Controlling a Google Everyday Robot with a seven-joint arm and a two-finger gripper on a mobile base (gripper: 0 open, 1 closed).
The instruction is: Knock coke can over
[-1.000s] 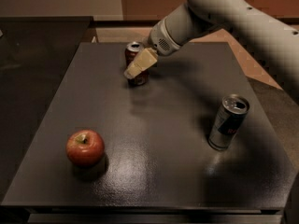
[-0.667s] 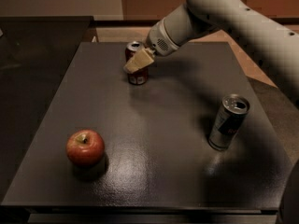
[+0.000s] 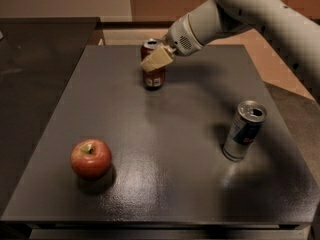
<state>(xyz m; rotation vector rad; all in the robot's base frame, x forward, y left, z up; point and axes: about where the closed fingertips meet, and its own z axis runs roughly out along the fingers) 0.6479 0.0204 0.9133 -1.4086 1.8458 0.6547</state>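
The coke can (image 3: 154, 78) is seen standing upright on the dark tabletop (image 3: 165, 134), close to the far edge and a little left of its middle, with its silver top visible and its red lower body uncovered. The gripper (image 3: 152, 61) is positioned at the can's upper half, laid across the side facing the camera, so that the middle of the can is hidden behind its cream-coloured end. It is pointed down and to the left, and the pale arm (image 3: 240, 9) is stretched in from the far right corner above the table. Whether the gripper is wide or narrow cannot be told, and contact with the can cannot be confirmed, though no gap is seen between them. A red apple (image 3: 91, 158) is placed near the front left corner. A taller silver-and-blue can (image 3: 244, 130) is placed by the right edge, well apart from the coke can.
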